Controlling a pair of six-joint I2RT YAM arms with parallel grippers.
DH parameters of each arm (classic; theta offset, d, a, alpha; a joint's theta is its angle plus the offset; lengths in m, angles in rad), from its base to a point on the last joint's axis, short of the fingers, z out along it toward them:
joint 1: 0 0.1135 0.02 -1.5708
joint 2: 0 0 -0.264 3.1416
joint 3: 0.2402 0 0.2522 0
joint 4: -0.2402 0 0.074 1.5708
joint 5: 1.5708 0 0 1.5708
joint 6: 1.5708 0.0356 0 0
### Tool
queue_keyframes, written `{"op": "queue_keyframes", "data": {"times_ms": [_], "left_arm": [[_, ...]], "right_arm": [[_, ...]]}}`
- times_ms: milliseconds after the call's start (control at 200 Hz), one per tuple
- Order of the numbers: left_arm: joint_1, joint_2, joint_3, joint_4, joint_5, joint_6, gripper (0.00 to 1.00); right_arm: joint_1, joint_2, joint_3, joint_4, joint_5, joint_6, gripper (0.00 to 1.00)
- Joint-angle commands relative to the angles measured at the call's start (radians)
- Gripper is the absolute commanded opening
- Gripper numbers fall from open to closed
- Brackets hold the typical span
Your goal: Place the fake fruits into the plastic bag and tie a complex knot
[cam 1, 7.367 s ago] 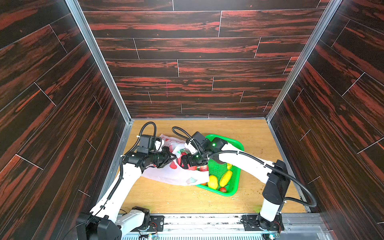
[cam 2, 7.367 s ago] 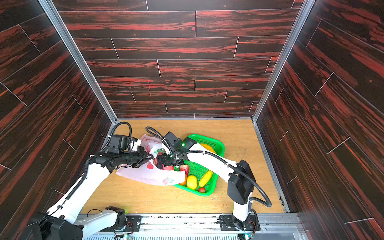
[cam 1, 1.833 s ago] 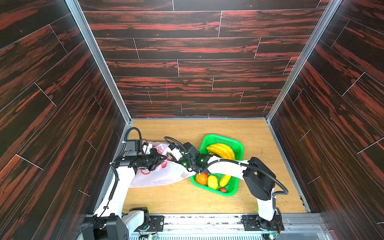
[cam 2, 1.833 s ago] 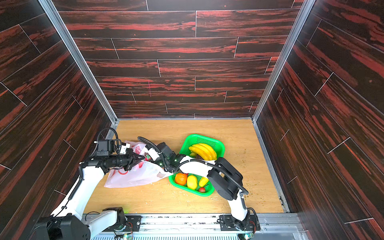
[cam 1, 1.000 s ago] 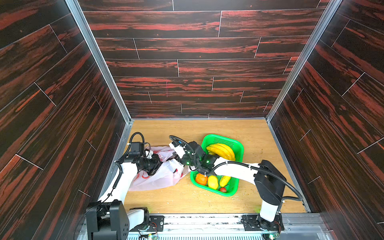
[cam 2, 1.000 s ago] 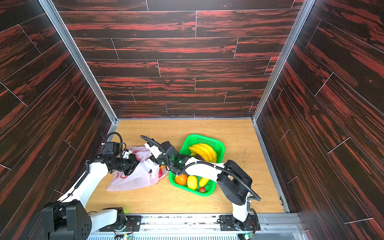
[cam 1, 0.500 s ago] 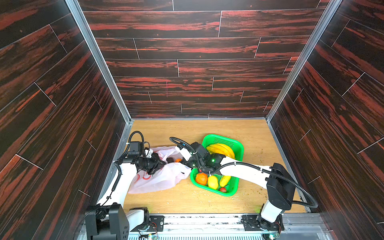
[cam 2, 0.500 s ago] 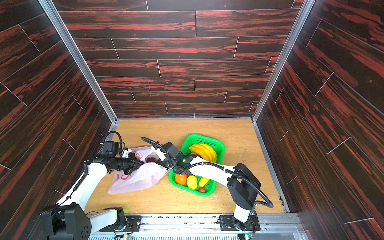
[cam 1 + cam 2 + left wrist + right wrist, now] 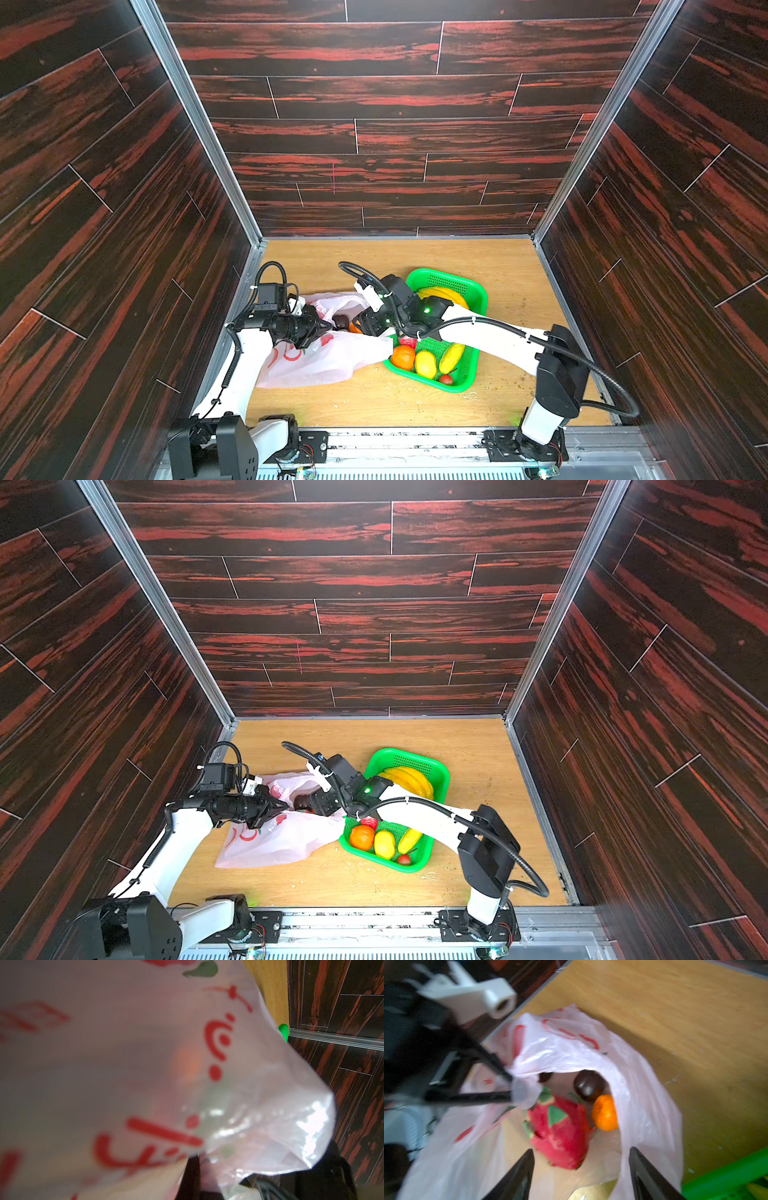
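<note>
1. Here, the plastic bag point(image 9: 316, 361) point(image 9: 270, 841) lies on its side at the left of the table, mouth turned right. The right wrist view shows a dragon fruit point(image 9: 560, 1134), a dark round fruit point(image 9: 588, 1085) point(image 9: 340, 321) and an orange point(image 9: 604, 1112) inside it, with another dark fruit point(image 9: 545, 1076) half hidden by the rim
2. The green basket point(image 9: 478, 291) point(image 9: 442, 771) stands just right of the bag, and the bag's film reaches its left rim. It holds a banana bunch point(image 9: 407, 779) at the far end. At the near end are a second orange point(image 9: 402, 357) point(image 9: 361, 837), a lemon point(image 9: 424, 363) point(image 9: 384, 843), a long yellow fruit point(image 9: 452, 357) and two strawberries point(image 9: 408, 342) point(image 9: 445, 379)
3. The left gripper point(image 9: 510, 1088) point(image 9: 328, 326) is closed, pinching the bag's rim and holding the mouth lifted
4. The right gripper point(image 9: 581, 1151) point(image 9: 365, 326) sits at the mouth with jaws apart, holding nothing. The dragon fruit lies just beyond its fingertips, with the orange and the dark round fruit farther in
5. In the left wrist view the blurred film point(image 9: 124, 1064) with red print fills nearly everything
6. The table point(image 9: 415, 257) is pale wood with small specks near the basket. Dark, red-streaked plank walls point(image 9: 374, 124) close the left, right and far sides, and a metal rail point(image 9: 415, 440) carrying both arm bases runs along the near edge
</note>
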Motion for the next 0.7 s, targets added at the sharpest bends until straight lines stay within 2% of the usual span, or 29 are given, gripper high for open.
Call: {"op": "queue_keyframes", "data": {"times_ms": [0, 150, 256, 321, 526, 691], "left_arm": [[0.005, -0.003, 0.001, -0.003, -0.006, 0.014, 0.0], [0.005, 0.012, 0.001, 0.004, -0.003, 0.012, 0.0], [0.005, 0.019, 0.011, 0.002, 0.001, 0.011, 0.0], [0.005, 0.017, 0.012, -0.002, -0.005, 0.012, 0.0], [0.004, 0.016, 0.007, -0.001, -0.016, 0.018, 0.0], [0.005, 0.015, 0.005, 0.007, -0.017, 0.013, 0.0]], "right_arm": [[-0.028, -0.151, -0.016, 0.001, -0.132, -0.027, 0.73], [-0.13, -0.309, -0.117, -0.035, -0.198, -0.094, 0.79], [-0.226, -0.378, -0.203, -0.088, -0.303, -0.157, 0.79], [-0.252, -0.397, -0.261, -0.109, -0.317, -0.197, 0.8], [-0.269, -0.317, -0.317, -0.055, -0.506, -0.217, 0.79], [-0.27, -0.202, -0.29, 0.014, -0.544, -0.188, 0.79]]}}
